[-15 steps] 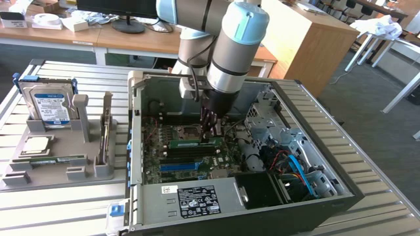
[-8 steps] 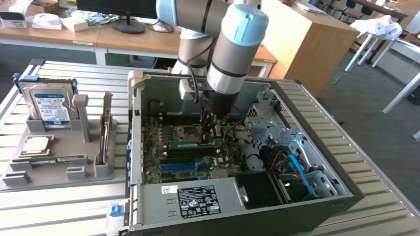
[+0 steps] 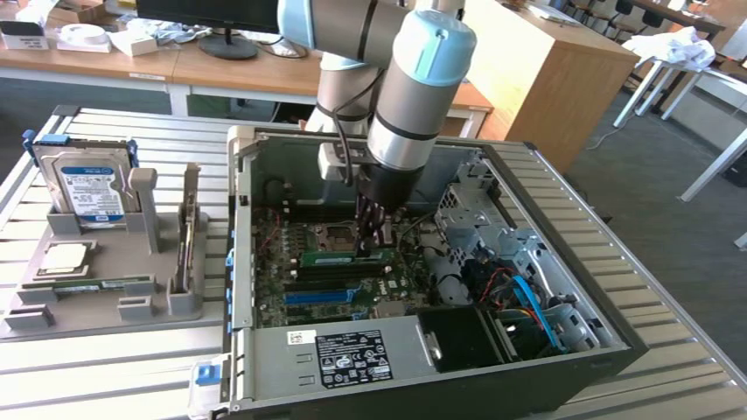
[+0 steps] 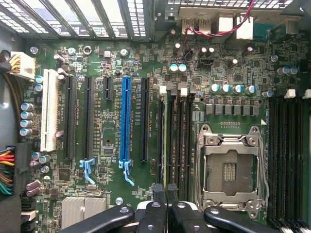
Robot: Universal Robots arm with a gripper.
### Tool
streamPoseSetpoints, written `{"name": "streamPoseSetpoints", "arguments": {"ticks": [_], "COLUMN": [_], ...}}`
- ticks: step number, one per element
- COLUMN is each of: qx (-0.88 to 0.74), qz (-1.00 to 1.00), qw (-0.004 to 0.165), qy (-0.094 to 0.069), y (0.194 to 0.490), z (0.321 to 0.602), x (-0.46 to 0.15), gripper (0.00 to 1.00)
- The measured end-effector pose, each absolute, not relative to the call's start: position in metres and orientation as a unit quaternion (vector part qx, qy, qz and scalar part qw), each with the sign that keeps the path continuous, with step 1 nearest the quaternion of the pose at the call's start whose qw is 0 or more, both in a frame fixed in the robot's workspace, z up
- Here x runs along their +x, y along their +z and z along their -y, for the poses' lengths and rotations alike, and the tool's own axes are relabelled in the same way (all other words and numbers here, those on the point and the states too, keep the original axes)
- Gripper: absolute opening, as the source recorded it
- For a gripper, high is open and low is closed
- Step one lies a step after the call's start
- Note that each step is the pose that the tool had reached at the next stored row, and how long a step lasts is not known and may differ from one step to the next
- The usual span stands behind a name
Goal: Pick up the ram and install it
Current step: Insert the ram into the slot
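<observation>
Green ram (image 3: pixel 331 256) stands edge-on among the memory slots (image 4: pixel 181 145), at 6 o'clock of the processor socket (image 3: pixel 334 234) in the exterior view (seating depth unclear). The gripper (image 4: pixel 165 190) pinches it, jaws narrow. Press straight down, evenly, keeping the board square to its slot.

Silver-grey tubular arm (image 3: pixel 403 122) with pale-blue joint caps (image 3: pixel 435 44) and a black cable (image 3: pixel 339 136) — black fingers (image 4: pixel 158 194) on silver-bolted linkages (image 4: pixel 104 219).
</observation>
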State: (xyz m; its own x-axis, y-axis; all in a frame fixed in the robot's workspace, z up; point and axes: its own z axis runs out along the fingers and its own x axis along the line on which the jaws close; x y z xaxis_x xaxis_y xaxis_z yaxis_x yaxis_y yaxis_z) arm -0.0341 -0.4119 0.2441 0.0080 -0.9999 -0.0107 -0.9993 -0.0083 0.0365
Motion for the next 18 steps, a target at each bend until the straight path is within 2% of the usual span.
{"name": "streamPoseSetpoints", "arguments": {"ticks": [18], "qx": [0.710], "qz": [0.704], "qw": [0.009], "qy": [-0.017], "y": [0.2407], "z": [0.4118], "x": [-0.0345], "gripper": [0.11]}}
